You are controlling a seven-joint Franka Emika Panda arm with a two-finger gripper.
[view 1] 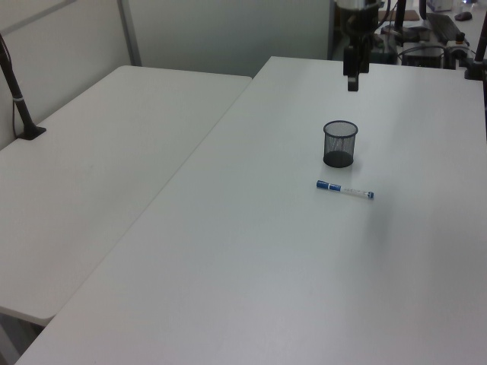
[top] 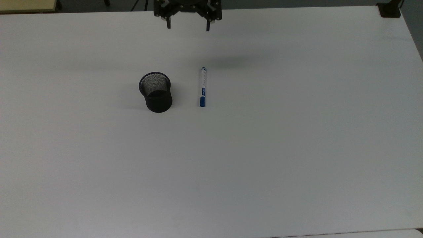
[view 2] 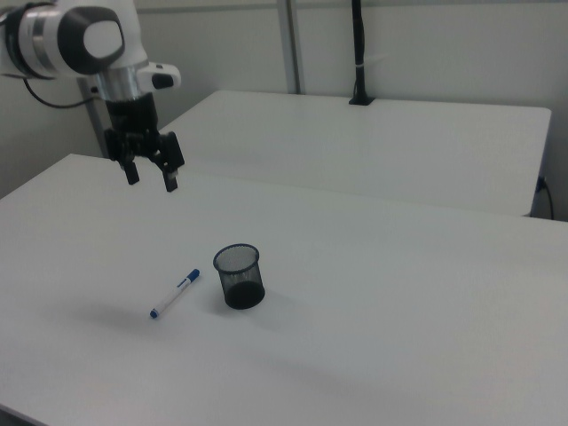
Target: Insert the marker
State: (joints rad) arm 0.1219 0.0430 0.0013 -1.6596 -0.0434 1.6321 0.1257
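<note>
The marker (top: pixel 202 87) lies flat on the white table (top: pixel 264 148), white barrel with a blue cap toward the top view's bottom. It also shows as the marker (view 1: pixel 345 189) and the marker (view 2: pixel 175 293). A black mesh cup (top: pixel 155 92) stands upright just to the top view's left of it, seen too as the cup (view 1: pixel 339 143) and the cup (view 2: pixel 239 276). My gripper (top: pixel 187 27) hangs open in the air above the table's far edge, well clear of both, with nothing between its fingers; the gripper (view 2: pixel 150 178) appears high above the marker, and the gripper (view 1: pixel 352 82) beyond the cup.
A second white table (view 1: pixel 99 167) adjoins on the left view's left, with a black pole clamp (view 1: pixel 19 99) at its edge. Another black clamp (top: pixel 390 10) sits at the top view's upper right corner. Cluttered equipment (view 1: pixel 426 38) stands behind the arm.
</note>
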